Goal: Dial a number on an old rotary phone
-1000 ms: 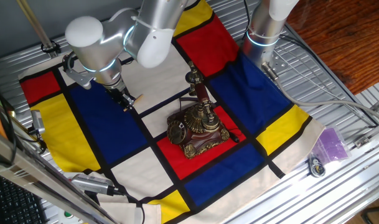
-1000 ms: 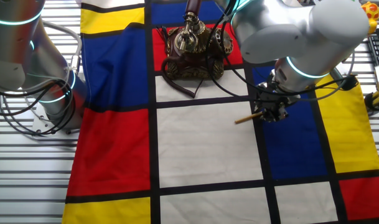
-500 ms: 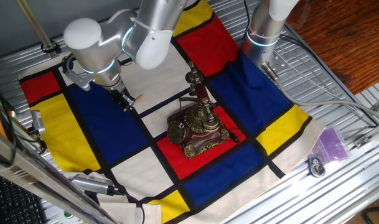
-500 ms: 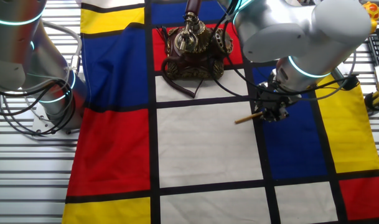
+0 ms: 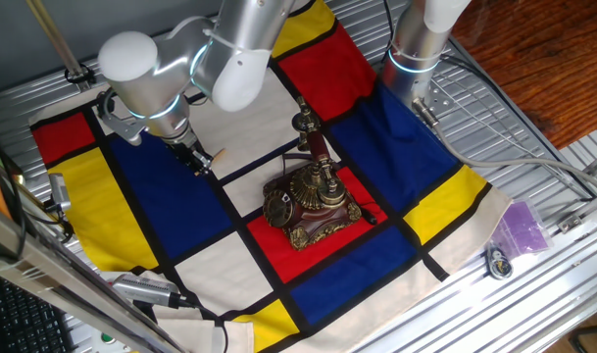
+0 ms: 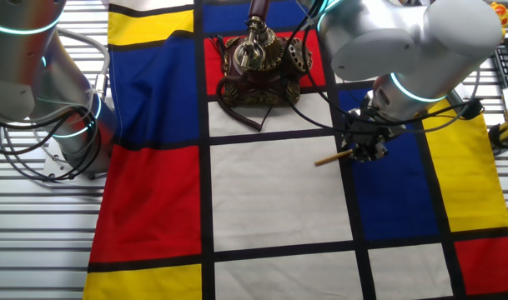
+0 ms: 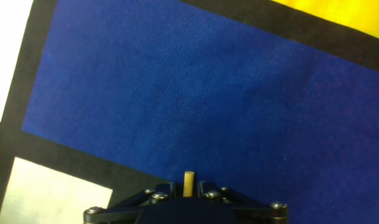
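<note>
upright old rotary phone (image 5: 311,201) on red square, handset lengthwise toward the arm base; pincer (image 6: 364,152) clenched on wooden stick (image 6: 332,157)

light: bright, even | shadows: soft, faint | glare: arm shells | focus: sharp, hand view slightly soft

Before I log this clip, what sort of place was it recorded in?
Most likely a robotics lab bench, not a home. A second robot arm stands beside the working one, the table is ribbed aluminium with loose cables, and the old rotary phone sits staged on a colour-block cloth.
</note>
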You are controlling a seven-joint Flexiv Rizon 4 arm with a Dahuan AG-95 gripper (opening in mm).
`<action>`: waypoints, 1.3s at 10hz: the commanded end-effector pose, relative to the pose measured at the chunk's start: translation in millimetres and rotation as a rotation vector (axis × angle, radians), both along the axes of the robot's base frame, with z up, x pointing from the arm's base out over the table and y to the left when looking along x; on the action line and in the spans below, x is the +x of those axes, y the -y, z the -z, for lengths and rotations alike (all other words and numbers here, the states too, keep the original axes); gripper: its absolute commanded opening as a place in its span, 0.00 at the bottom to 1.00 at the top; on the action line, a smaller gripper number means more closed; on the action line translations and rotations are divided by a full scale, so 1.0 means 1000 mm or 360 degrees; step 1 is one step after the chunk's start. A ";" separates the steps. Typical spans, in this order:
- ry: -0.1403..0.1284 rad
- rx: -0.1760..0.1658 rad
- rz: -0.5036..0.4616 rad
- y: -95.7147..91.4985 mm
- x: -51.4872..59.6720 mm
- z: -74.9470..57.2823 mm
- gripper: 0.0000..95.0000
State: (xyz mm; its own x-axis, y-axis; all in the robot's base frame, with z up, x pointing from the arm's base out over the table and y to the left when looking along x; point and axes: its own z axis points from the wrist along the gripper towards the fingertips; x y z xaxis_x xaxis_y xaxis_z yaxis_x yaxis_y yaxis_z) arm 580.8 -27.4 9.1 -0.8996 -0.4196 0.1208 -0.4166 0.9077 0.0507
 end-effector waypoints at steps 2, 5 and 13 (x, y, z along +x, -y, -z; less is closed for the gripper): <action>-0.0027 -0.0010 0.0003 0.000 0.002 -0.001 0.20; -0.0039 -0.0012 0.0002 0.000 0.003 -0.001 0.20; -0.0048 -0.0025 0.0003 0.000 0.006 0.001 0.00</action>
State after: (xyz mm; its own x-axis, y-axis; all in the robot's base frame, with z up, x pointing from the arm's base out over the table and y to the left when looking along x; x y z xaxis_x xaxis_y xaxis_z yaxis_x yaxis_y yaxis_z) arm 586.6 -27.3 8.7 -0.8967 -0.4147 0.1545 -0.4122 0.9097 0.0497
